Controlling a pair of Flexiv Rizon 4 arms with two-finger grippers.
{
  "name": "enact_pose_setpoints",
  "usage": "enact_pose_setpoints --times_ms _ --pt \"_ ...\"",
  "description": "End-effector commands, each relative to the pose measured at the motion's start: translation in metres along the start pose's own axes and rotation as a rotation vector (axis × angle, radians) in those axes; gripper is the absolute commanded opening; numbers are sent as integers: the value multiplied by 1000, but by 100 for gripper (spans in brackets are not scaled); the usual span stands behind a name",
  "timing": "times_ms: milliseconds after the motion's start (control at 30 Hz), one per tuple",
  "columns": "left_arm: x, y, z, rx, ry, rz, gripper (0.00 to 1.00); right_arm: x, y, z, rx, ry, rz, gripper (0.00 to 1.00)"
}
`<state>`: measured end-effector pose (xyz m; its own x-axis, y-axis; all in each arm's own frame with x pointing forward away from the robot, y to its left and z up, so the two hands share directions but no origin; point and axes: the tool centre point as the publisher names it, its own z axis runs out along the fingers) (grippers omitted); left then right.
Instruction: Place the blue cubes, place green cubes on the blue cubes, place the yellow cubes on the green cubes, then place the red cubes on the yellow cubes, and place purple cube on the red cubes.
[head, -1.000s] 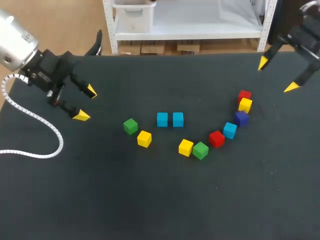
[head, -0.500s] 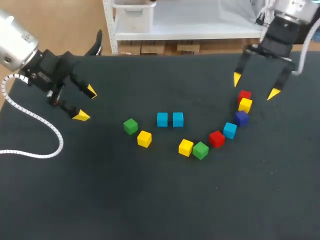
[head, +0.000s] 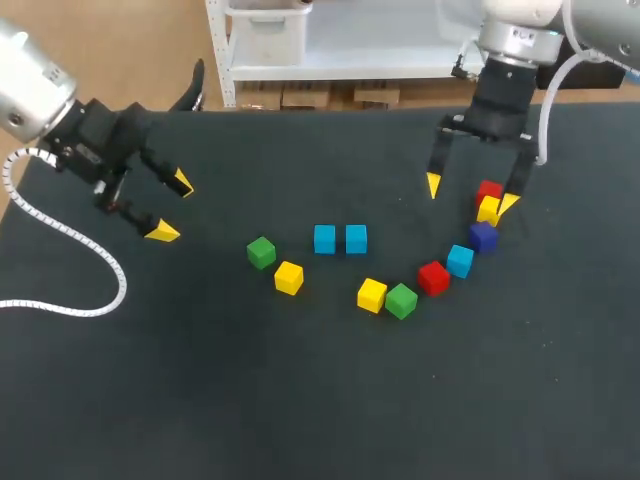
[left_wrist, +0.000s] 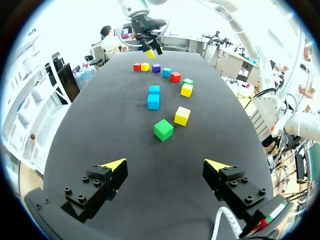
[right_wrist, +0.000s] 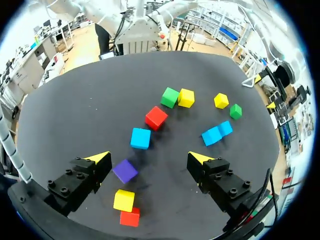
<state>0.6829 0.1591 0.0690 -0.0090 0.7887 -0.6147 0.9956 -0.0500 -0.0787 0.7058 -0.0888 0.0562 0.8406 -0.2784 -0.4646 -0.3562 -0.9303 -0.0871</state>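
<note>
Head view: blue cube pair side-by-side, axis L-R

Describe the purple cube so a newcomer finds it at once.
On the black table, a curved row of cubes runs toward the right gripper. The purple cube sits in it between a yellow cube and a blue cube, the only purple one there.

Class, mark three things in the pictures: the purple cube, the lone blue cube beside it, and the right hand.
purple cube (head: 483, 237), head view, on its top face.
lone blue cube (head: 460, 260), head view, on its top face.
right hand (head: 470, 194), head view, midway between its fingertips.
</note>
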Motion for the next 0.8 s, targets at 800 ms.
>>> enact_pose_setpoints --times_ms 800 --pt "1 -1 0 -2 -3 4 100 -19 28 62 109 47 160 100"
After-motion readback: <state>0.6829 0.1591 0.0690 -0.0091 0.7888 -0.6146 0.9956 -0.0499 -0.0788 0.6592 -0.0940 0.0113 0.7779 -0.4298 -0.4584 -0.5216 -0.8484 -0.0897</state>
